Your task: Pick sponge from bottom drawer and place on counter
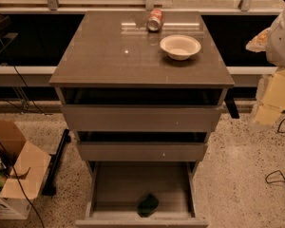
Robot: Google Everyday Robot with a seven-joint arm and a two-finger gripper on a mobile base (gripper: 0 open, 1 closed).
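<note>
The sponge (147,204), a small dark green block, lies on the pale floor of the bottom drawer (141,186), near its front edge and a little right of the middle. The bottom drawer is pulled fully out. The two drawers above it are pulled out a little. The counter (109,56) is the glossy brown-grey top of the cabinet. My gripper (261,39) is at the right edge of the view on the white arm (282,32), beside the counter's right side, high above the sponge and far from it.
A white bowl (180,46) and a red soda can (155,20) lying on its side are on the back right of the counter. An open cardboard box (12,170) stands on the floor at left. My gripper's yellow fingers and a cable (278,177) are at right.
</note>
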